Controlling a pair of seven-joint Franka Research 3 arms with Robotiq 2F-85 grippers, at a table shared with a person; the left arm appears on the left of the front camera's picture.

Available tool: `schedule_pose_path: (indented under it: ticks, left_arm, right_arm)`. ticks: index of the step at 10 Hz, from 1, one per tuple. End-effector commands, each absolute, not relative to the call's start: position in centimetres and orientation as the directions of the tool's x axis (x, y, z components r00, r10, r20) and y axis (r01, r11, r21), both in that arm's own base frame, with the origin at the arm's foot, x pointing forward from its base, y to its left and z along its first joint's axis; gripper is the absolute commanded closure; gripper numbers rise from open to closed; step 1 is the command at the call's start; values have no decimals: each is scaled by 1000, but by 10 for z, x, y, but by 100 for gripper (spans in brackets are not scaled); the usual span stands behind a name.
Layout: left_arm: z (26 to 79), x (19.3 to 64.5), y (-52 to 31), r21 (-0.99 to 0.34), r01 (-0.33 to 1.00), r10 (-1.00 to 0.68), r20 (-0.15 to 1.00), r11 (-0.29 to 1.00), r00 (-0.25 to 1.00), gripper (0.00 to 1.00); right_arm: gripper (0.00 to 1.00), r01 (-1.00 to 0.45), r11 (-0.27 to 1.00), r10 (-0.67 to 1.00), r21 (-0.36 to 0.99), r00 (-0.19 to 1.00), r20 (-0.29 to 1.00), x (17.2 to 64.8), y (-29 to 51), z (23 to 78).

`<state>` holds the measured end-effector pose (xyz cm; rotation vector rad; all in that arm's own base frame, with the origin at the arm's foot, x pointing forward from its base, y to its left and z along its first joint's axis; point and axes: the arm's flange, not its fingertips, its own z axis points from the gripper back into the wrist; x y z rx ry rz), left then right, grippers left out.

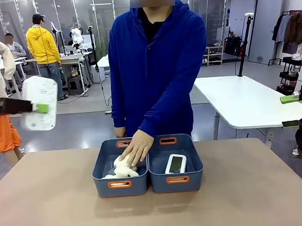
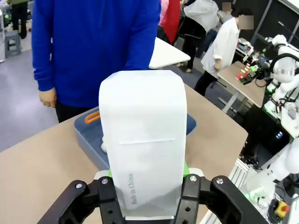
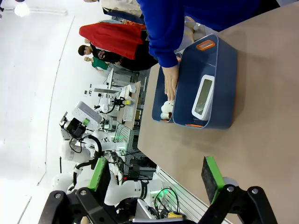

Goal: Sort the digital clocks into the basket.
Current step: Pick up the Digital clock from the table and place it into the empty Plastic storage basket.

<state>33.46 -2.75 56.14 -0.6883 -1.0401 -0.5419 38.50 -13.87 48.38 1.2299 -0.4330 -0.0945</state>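
My left jaws [image 1: 42, 108] pinch a white, round-cornered clock [image 1: 39, 103] high off the worktop's [image 1: 54, 211] left; right jaws [image 3: 154, 175] spread. Second clock [image 1: 175, 163] lies in the right basket [image 1: 176, 180].

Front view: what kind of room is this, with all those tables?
Probably a robot lab or workshop. Behind the person stand more white tables, another white robot at a far bench, and people working there; the right wrist view shows more robot arms.
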Motion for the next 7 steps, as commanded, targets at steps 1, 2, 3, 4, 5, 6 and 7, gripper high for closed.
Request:
schedule_pose_path:
  ticks: [1,2,3,4,5,6,7]
  left_arm:
    - [554,332,-30,-250,734,-59,929,632,366,76]
    - [560,331,-33,-258,726,-76,917,637,392,76]
    - [559,338,-38,-254,737,-89,916,626,392,76]
    - [561,345,-50,-255,740,-122,902,623,414,76]
    - [560,356,-62,-246,749,-160,892,615,423,76]
    - [561,364,-81,-231,753,-197,880,616,431,76]
    - [564,377,-111,-239,766,-220,869,597,443,76]
  right_arm:
    - [0,-176,334,-297,926,913,280,386,-138,485]
    - [0,-176,334,-297,926,913,280,386,-138,485]
    - [0,-176,334,-297,926,913,280,386,-138,485]
    - [0,-176,334,-297,926,913,280,386,-138,485]
    - [0,-176,334,-297,926,913,280,386,-138,485]
    - [0,-176,334,-297,926,913,280,386,-138,485]
    - [0,-176,334,-297,926,913,280,386,-138,485]
